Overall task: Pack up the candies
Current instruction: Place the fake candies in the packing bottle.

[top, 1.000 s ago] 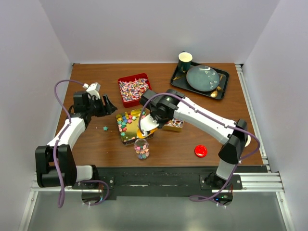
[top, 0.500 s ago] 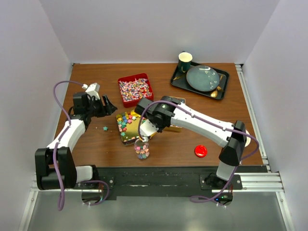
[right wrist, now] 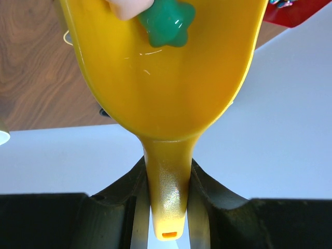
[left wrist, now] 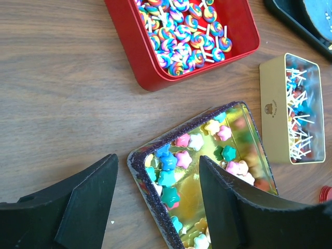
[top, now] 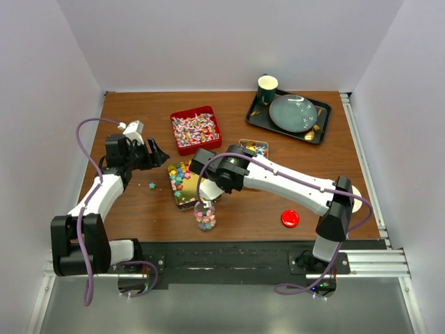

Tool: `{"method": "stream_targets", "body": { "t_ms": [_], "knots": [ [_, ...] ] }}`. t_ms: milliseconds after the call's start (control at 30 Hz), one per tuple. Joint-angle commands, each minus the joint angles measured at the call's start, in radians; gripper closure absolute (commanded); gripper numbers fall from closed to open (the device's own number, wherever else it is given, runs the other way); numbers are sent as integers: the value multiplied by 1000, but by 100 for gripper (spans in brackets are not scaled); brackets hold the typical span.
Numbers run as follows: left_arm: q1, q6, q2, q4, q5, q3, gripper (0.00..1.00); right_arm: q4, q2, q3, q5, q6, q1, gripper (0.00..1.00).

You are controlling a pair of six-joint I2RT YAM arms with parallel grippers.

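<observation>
Right wrist, right claw [right wrist: 165, 187] clenched on yellow scoop [right wrist: 171, 88], green star [right wrist: 167, 23] inside, apparently unseen overhead, left claw [left wrist: 158, 171] released.

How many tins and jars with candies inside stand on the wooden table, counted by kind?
Red square metal tin: 1
Gold rectangular metal tins: 2, one large, one small
Clear round jar: 1
Total: 4
</observation>
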Motion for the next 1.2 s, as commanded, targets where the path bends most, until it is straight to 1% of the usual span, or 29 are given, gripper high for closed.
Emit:
{"method": "stream_targets", "body": {
  "t_ms": [0,400,833,967,1000,1033,1067,1100,1133,1167],
  "knots": [
    [8,-6,14,40,-12,53,31,-243,-20,13,100,0,21,100],
    [8,-27,10,58,-13,24,31,-245,-40,-82,173,33,64,100],
    [3,-38,26,32,-69,-17,32,-248,-40,-41,193,38,84,100],
    [-18,-26,55,-10,-93,-19,33,-249,-60,29,150,49,67,100],
    [-35,-20,68,-19,-98,-16,33,-249,-63,39,133,76,58,100],
    [-43,-18,72,-20,-104,-14,33,-245,-60,51,78,96,29,100],
    [-50,-15,82,-23,-106,-10,33,-240,-53,97,38,119,9,100],
    [-64,-12,95,-31,-107,-5,33,-237,-43,117,10,173,-17,100],
    [-64,-10,105,-36,-106,-2,33,-226,-22,131,-13,194,-75,100],
    [-64,-7,111,-43,-106,4,34,-216,-14,147,-51,216,-106,100]
  ]
}}
